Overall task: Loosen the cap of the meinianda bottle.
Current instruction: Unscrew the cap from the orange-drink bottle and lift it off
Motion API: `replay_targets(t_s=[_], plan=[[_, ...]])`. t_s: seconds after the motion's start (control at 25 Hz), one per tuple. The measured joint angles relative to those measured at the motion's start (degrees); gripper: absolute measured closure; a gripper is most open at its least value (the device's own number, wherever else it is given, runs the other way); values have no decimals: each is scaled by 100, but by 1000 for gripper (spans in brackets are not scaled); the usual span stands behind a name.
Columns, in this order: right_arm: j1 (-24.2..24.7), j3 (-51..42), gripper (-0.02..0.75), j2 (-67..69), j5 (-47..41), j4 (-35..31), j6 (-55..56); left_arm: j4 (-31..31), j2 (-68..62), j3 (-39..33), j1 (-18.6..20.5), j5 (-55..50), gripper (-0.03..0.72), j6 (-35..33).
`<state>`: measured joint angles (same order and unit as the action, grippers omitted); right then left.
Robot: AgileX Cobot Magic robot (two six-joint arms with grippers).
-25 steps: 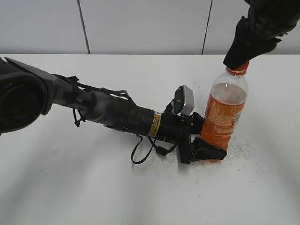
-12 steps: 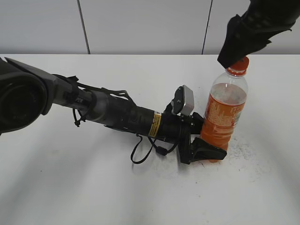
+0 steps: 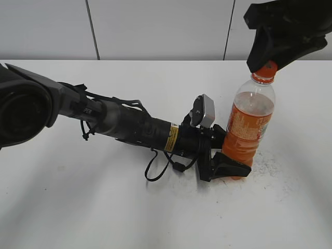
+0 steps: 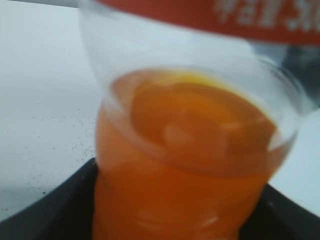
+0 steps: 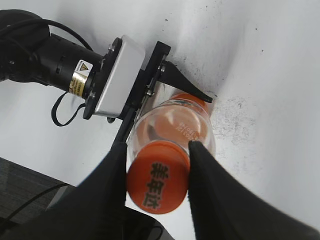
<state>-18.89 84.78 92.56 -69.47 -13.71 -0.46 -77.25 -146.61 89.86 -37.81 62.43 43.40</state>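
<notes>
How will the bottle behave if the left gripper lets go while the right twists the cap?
The meinianda bottle would probably spin or tip: tall, narrow, roughly two-thirds full, braced only low down by the left gripper. Its thin clear wall likely flexes. The right gripper straddles the cap.

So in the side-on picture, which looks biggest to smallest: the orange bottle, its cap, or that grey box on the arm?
Largest to smallest in the exterior view:
1. the meinianda bottle
2. the grey box on the left arm
3. the cap, though the right gripper partly covers it
</notes>
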Motion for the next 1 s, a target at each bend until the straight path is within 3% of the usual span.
replay_targets(t_s=[0.04,0.24,0.52,0.6,1.0], plan=[[0,0,468,0,-5,-6,-18,0,0,0,0,0,134,5],[0,0,470,0,-5,-12,-536,0,0,0,0,0,134,4],[0,0,470,0,-15,-110,-4268,-5,0,0,0,0,134,4],[0,0,470,0,-19,-148,-4816,-10,0,0,0,0,134,4],[0,5,470,-38,-19,-148,-5202,-15,0,0,0,0,134,18]])
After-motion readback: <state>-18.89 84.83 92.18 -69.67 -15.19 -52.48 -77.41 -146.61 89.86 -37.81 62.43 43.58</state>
